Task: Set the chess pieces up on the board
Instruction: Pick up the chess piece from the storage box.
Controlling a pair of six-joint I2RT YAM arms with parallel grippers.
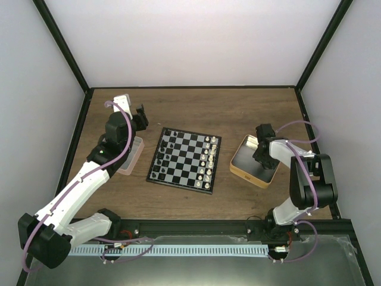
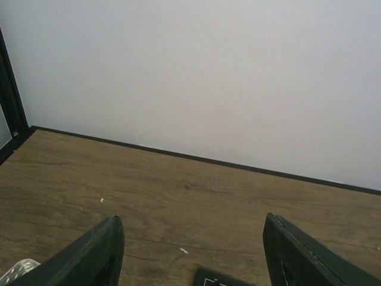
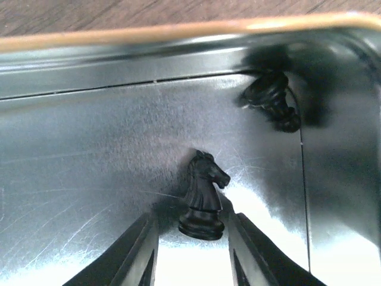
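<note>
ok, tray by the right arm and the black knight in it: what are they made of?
Tray: inside looks like bright sheet metal, with fine scratches and mirror glare; tan rim coating, material unclear. Black knight: probably moulded plastic, smooth with a dull sheen. It lies on its side by the right gripper's fingers.

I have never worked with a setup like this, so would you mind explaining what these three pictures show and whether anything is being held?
Two robot arms are bolted at the near edge of a wooden table. The overhead view shows both; the other two pictures come from cameras on their wrists.

In the middle lies the chessboard, partly set with small pieces. The left gripper hangs open above bare table, holding nothing. A clear box lies under that arm.

The right gripper reaches into the tan tray. Its wrist view shows a black knight lying on its side by the fingers, which are close but not visibly clamped. Another black piece lies tipped in the tray corner.
</note>
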